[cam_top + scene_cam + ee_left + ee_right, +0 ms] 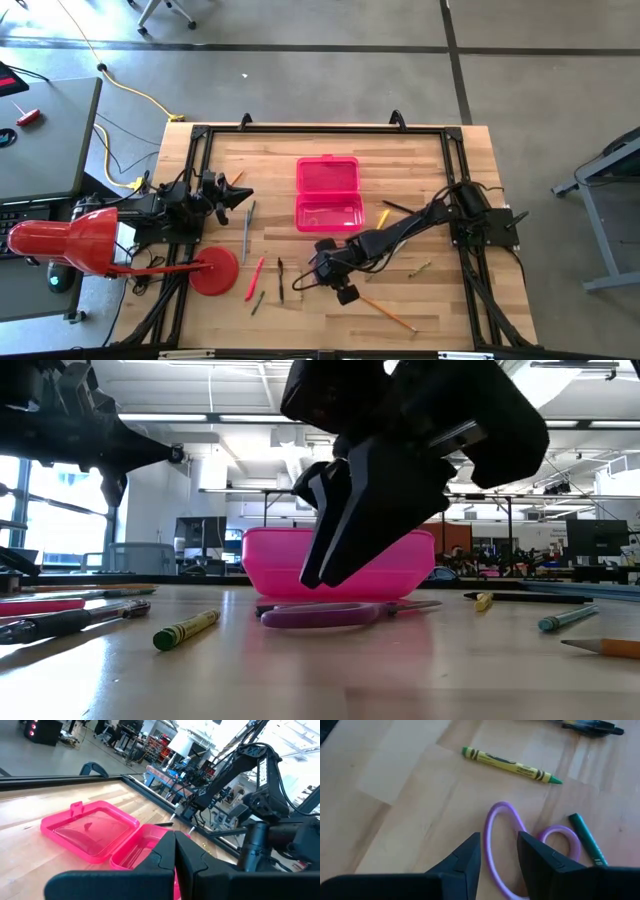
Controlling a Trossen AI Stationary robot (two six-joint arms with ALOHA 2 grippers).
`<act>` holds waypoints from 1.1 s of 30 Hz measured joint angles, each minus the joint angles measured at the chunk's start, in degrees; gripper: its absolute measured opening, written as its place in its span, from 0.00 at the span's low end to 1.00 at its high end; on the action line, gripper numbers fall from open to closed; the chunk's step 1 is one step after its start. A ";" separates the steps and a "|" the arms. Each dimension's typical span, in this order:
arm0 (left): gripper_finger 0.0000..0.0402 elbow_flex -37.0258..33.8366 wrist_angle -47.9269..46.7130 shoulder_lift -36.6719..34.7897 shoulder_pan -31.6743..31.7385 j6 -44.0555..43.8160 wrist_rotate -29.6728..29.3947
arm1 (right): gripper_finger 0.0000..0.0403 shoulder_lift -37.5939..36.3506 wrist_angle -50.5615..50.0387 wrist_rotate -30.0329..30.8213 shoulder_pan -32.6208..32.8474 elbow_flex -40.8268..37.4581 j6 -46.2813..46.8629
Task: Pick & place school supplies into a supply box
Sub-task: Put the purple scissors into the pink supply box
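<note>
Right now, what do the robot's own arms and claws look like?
Two dark, jointed arms. The right arm is black, with black cables looped along it. Its right gripper has two matte black, wedge-shaped fingers. The left gripper has the same dark angular fingers, and its arm's base carries tangled black cables.

- The table (422, 190) is pale wood in planks, smooth, with a soft matt sheen.
- The supply box (100, 832) looks like pink plastic, half clear and glossy.
- The scissors (507, 845) have smooth purple plastic handles.
- The crayon (512, 766) wears a matt paper wrap.
- The right gripper (497, 857) has dark matt fingers (465, 862), like plastic.
- The red disc (214, 271) looks smooth.
</note>
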 joint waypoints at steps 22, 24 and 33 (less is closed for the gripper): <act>0.08 0.00 0.00 0.00 0.00 -0.09 -0.05 | 0.13 -0.31 12.09 -0.50 -0.38 -11.58 -3.17; 0.08 0.00 0.00 0.00 0.00 -0.10 -0.05 | 0.06 -0.27 13.29 -0.10 -0.37 -11.62 -1.74; 0.08 0.00 -0.02 0.00 0.00 -0.07 -0.09 | 0.03 0.43 15.91 -5.71 0.95 -4.75 5.53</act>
